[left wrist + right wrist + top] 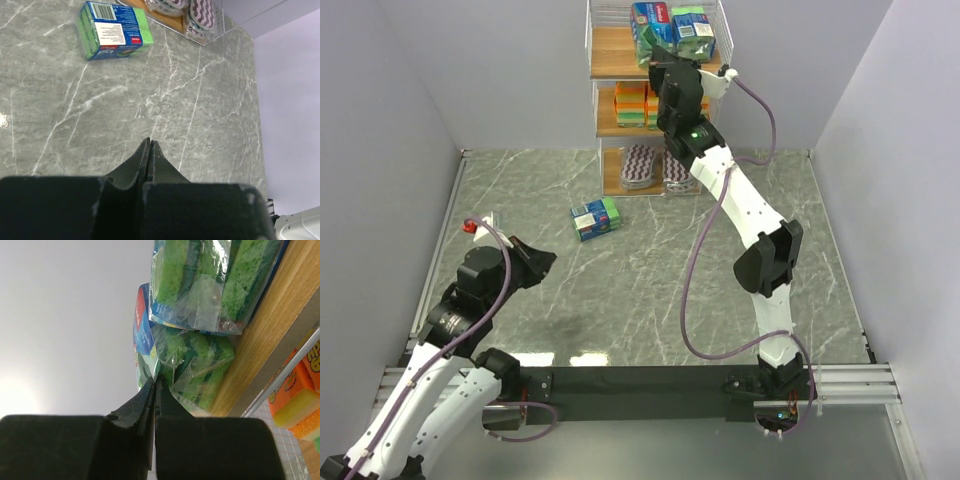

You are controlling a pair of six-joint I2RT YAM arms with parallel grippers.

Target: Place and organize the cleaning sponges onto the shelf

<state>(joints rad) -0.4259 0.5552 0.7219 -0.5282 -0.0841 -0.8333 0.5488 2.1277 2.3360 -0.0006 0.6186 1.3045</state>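
Though behind arm (pixel 745 205) (partly), orange sponges (pixel 630 105).

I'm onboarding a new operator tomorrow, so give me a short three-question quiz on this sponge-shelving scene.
1. True or false: the left gripper is shut and holds nothing.
2. Which tier of the shelf carries the orange blocks? A) top B) middle C) bottom
3. Fill in: ___ sponge pack lies on the table, off the shelf.

Key: 1 true; 2 B; 3 one.
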